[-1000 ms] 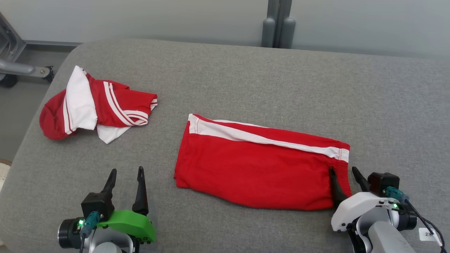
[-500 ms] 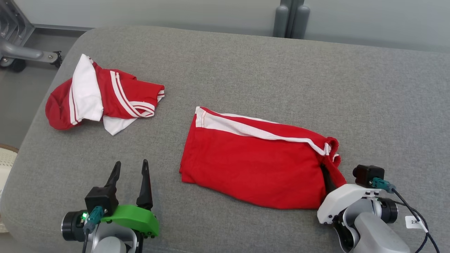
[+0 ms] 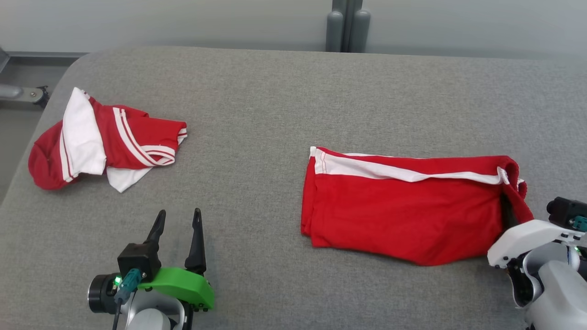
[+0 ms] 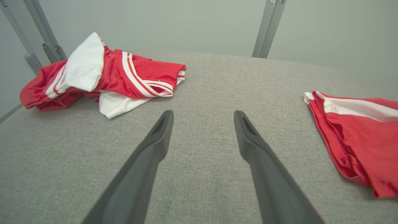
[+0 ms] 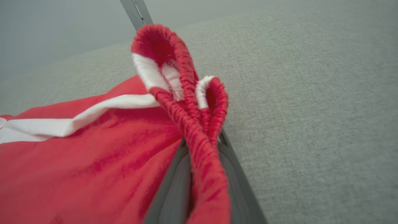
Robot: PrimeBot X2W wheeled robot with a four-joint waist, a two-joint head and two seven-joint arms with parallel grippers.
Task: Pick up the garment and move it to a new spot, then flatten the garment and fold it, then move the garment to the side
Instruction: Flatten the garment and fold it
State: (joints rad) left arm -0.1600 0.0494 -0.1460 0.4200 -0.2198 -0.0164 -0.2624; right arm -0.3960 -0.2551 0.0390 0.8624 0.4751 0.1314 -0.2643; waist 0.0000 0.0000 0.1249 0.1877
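The garment (image 3: pixel 403 206) is a pair of red shorts with a white side stripe, folded flat on the grey padded table (image 3: pixel 275 101) right of centre. My right gripper (image 3: pixel 509 208) is shut on the bunched elastic waistband at its right end, which is lifted into a loop. In the right wrist view the garment (image 5: pixel 93 161) drapes over the fingers (image 5: pixel 174 183) of the right gripper (image 5: pixel 202 138). My left gripper (image 3: pixel 179 215) stands open and empty at the lower left, apart from the garment (image 4: pixel 357 130). The left gripper (image 4: pixel 203 115) has only bare table between its fingers.
A second, crumpled red and white garment (image 3: pixel 101 142) lies at the table's far left, seen also as the crumpled garment (image 4: pixel 102 74) in the left wrist view. A grey post (image 3: pixel 347 25) stands behind the far edge. A metal frame (image 3: pixel 20 91) sits off the left corner.
My right gripper has shut on the waistband and dragged the shorts to the right, away from the crumpled garment; the waistband has bunched up. The head camera has shifted. The left gripper stays open.
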